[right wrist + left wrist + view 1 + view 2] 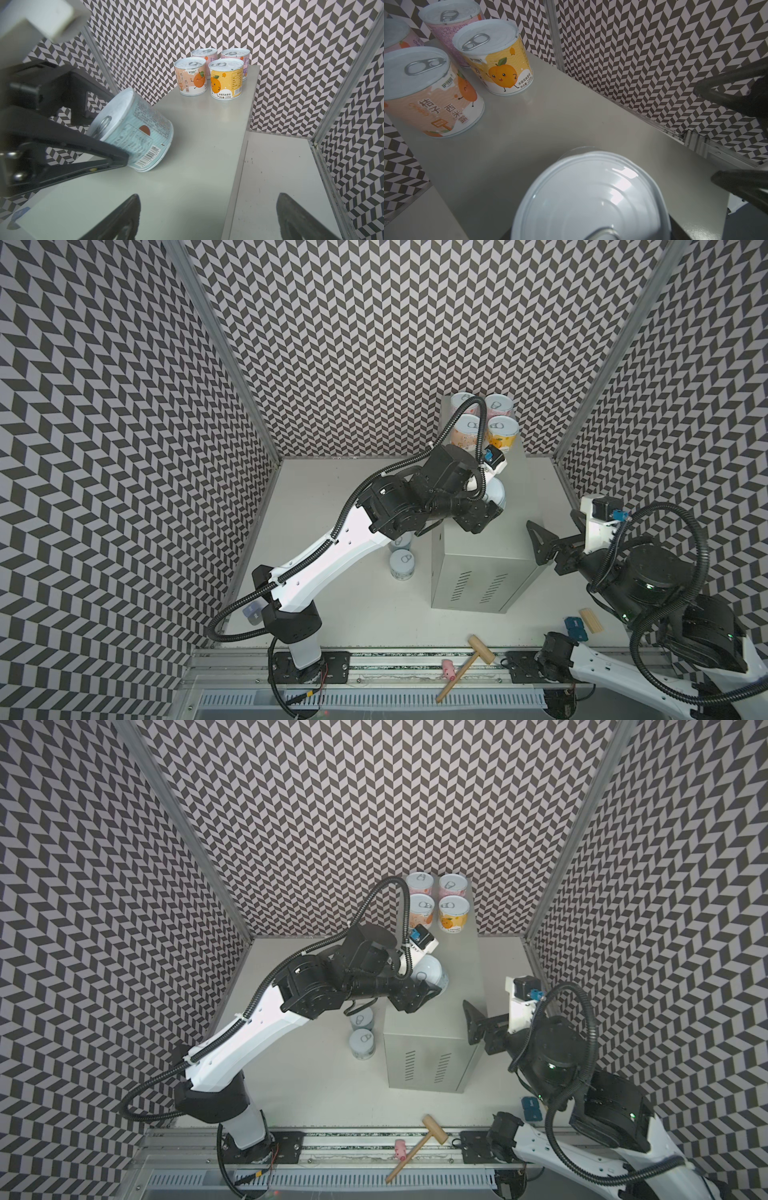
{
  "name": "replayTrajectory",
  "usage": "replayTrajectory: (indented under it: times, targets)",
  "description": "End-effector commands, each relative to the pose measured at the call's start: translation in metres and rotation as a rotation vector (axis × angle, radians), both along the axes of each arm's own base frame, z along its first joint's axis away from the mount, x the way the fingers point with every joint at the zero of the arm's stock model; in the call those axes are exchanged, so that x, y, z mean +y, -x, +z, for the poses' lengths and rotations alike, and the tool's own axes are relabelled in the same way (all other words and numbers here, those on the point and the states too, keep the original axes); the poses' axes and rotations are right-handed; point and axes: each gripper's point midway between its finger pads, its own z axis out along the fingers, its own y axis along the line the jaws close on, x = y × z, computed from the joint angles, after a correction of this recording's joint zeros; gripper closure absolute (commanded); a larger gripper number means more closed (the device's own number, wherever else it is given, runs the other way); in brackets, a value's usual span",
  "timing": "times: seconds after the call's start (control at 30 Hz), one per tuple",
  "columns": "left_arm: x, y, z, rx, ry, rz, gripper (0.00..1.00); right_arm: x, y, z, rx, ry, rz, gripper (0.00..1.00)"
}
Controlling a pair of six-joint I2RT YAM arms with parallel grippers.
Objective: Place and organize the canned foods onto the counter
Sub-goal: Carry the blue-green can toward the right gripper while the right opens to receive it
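While chevron walls enclosed the grey counter, the left gripper clamped a tilted blue can bearing a barcode, the right gripper stood with jaws apart, and the yellow can read "220".

Both top cams look down on counter from high up; wrist cams sit close, both share its top.
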Motion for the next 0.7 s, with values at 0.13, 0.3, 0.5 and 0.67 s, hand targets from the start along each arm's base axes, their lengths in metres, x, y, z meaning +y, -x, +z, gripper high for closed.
replayTrajectory:
  times: [0.13,0.3,0.5,0.67]
  targets:
    - [-0.016,0.006,0.023,-0.045,0.065,-0.07,0.26,0.018,-0.005,0.011,-0.04,-0.018,0.051,0.01]
    - [-0.022,0.004,0.029,-0.062,0.086,-0.083,0.19,0.022,-0.006,0.014,-0.05,-0.013,0.059,0.01]
    - [-0.023,0.001,0.043,-0.093,0.129,-0.081,0.08,0.023,-0.008,0.011,-0.037,-0.004,0.055,0.01]
    - [-0.004,-0.004,0.064,-0.118,0.183,-0.043,0.01,0.027,-0.007,0.006,-0.027,-0.002,0.073,0.01]
